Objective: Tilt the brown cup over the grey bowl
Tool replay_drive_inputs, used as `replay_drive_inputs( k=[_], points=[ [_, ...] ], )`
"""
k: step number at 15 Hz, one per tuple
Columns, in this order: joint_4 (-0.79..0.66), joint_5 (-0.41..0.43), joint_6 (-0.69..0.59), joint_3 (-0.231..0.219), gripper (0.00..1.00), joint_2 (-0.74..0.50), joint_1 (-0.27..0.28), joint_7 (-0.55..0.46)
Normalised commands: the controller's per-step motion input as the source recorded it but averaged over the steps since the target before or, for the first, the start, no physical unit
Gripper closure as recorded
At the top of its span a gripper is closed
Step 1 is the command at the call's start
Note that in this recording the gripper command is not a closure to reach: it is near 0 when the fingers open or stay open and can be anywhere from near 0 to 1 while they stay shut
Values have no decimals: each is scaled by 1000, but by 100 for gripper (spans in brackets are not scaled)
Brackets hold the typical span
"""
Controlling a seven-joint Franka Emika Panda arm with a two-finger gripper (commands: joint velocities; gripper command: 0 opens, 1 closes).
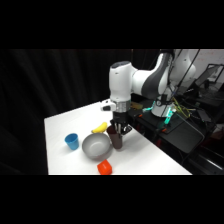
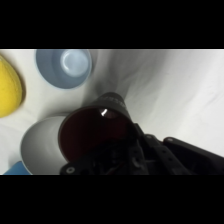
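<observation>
Gripper, side view: the gripper (image 1: 117,131) came down from above to the rim of the brown cup (image 1: 116,138); its grip could not be judged.
Cup, side view: it was under the gripper, just beside the grey bowl (image 1: 96,145).
Wrist view: the brown cup (image 2: 95,132) leaned with its open mouth over the rim of the grey bowl (image 2: 40,147).

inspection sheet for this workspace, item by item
surface: white table, bare between the items
job's things: brown cup beside the grey bowl, on its right in the side view
clutter: blue cup, orange-red cup, yellow object, pale grey-blue cup
grippers: gripper at the brown cup's rim; grip cannot be judged
cables: nothing seen on the table
surroundings: black curtain behind, dark equipment at right
</observation>
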Motion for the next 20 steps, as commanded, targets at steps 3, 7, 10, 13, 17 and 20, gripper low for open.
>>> replay_drive_inputs(
  k=[3, 7, 10, 13, 17, 20],
  points=[
    [46, -249, 82, -34, 11, 46, 74, 267],
    [37, -136, 41, -17, 0, -12, 52, 155],
    [4, -117, 43, -11, 0, -37, 45, 136],
    [0, -155, -12, -22, 0, -80, 57, 174],
    [-8, -129, -218, -2, 0, -243, 54, 116],
    [31, 39, -514, 58, 0, -475, 19, -57]
  ],
)
